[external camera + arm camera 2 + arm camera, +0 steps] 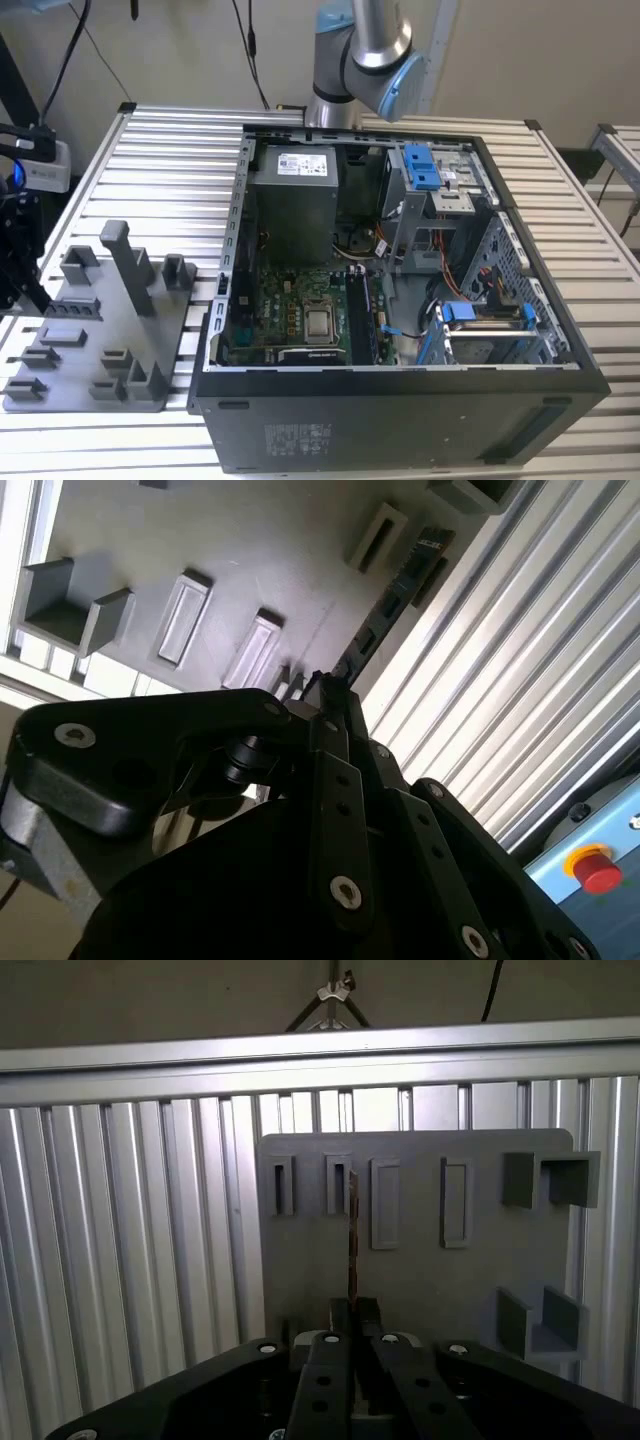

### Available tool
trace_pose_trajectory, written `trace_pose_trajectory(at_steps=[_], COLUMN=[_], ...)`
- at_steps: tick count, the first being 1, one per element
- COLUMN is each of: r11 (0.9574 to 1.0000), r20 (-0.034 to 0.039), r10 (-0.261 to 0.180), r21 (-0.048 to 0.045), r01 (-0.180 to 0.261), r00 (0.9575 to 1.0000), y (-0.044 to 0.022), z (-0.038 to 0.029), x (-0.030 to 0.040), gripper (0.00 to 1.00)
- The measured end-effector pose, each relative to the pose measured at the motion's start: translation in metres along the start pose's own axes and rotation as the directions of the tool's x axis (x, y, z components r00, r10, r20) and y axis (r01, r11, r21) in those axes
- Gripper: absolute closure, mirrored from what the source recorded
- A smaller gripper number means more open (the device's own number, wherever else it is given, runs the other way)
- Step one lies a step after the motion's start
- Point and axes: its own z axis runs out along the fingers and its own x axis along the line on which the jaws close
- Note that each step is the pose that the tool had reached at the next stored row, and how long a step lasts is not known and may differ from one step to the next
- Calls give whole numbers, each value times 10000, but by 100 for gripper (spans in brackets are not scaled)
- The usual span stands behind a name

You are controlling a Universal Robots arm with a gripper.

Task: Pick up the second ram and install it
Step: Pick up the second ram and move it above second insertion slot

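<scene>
In the end effector's point(328, 695) grip, the second ram point(390, 605), edge-on.

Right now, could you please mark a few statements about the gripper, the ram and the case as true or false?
1. The gripper is closed on the second ram. True.
2. The computer case is closed up. False: it lies open, with its motherboard showing.
3. The grey holder tray lies to the exterior view's left of the case. True.
4. The table is smooth wood. False: it is made of ribbed metal slats.
</scene>
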Motion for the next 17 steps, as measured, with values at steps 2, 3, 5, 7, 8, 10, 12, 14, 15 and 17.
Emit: trace_pose_trajectory(at_steps=[2, 3, 5, 7, 8, 10, 12, 14, 15, 17], r11=[10000, 10000, 10000, 10000, 10000, 10000, 10000, 10000, 10000, 10000], r20=[1, 1, 1, 2, 2, 3, 3, 4, 4, 4], r10=[0, 0, 0, 0, 0, 0, 1, 0, 0, -1], r21=[5, 8, 14, 21, 25, 34, 40, 47, 51, 57], r01=[0, 0, 0, 0, 0, 0, -1, 0, 0, 1], r00=[10000, 10000, 10000, 10000, 10000, 10000, 10000, 10000, 10000, 10000], y=[1, 2, 4, 6, 7, 10, 12, 15, 16, 19], z=[-13, -19, -31, -42, -47, -57, -69, -80, -86, -98], x=[-2, -3, -6, -8, -9, -12, -14, -17, -18, -20], gripper=[86, 86, 86, 86, 86, 86, 86, 86, 86, 86])
